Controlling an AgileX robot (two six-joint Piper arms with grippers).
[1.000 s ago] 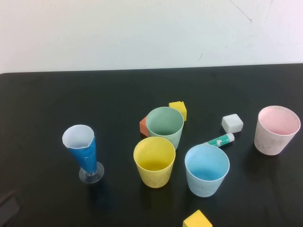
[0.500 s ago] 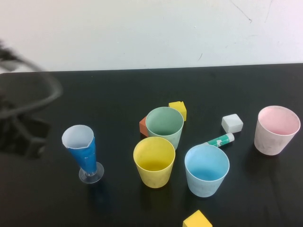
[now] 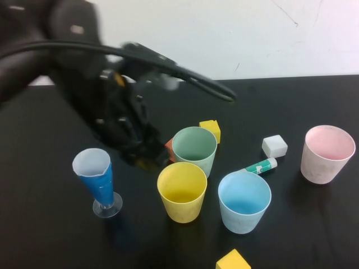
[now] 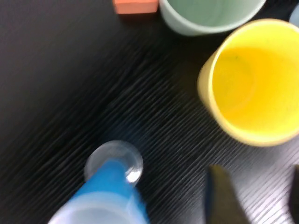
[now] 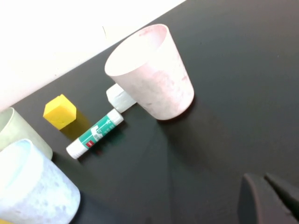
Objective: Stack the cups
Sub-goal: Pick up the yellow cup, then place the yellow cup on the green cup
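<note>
Left gripper (image 3: 147, 159) arrived beside upright, empty pastel cups (image 3: 194, 147), right gripper (image 5: 266, 198) apart.

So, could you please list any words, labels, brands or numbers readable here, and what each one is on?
Glue stick: green label with white print, too blurred to read.
Cups, blocks and paper cone: no text.
Left gripper, beside the yellow cup: no markings visible.
Right gripper, near the pink cup: none.

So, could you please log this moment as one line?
left hand: open, near yellow cup | right hand: shut, near pink cup | cups: unstacked
</note>
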